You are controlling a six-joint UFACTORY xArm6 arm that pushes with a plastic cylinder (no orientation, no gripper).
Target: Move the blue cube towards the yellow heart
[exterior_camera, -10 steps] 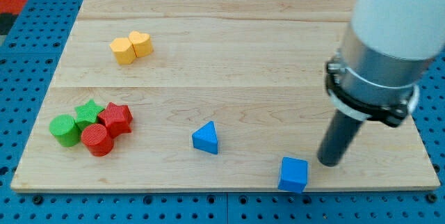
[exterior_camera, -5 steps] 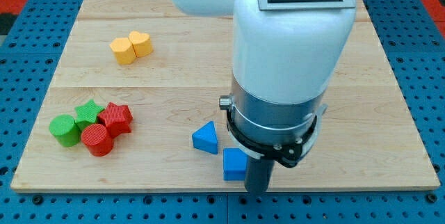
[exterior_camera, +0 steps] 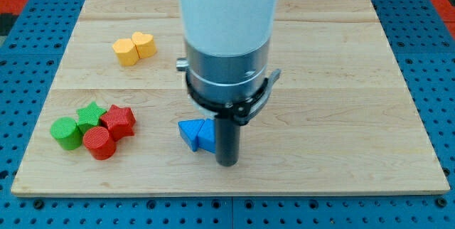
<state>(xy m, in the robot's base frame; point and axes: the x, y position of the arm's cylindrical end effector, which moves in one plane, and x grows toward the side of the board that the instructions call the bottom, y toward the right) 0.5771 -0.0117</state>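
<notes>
The blue cube (exterior_camera: pixel 207 136) lies at the board's lower middle, partly hidden behind my rod. It touches a blue triangle (exterior_camera: pixel 189 133) on its left. My tip (exterior_camera: pixel 227 163) stands just to the right of and below the cube, against it or very near it. The yellow heart (exterior_camera: pixel 144 44) lies at the upper left, far from the cube, touching a second yellow block (exterior_camera: pixel 126 52).
A cluster at the view's left holds a green cylinder (exterior_camera: pixel 66 133), a green star (exterior_camera: pixel 90 114), a red star (exterior_camera: pixel 119 121) and a red cylinder (exterior_camera: pixel 99 143). The wooden board (exterior_camera: pixel 341 80) sits on a blue pegboard.
My tip swept from the lower right to the left. It pushed the blue cube left and up against the blue triangle, which has shifted left.
</notes>
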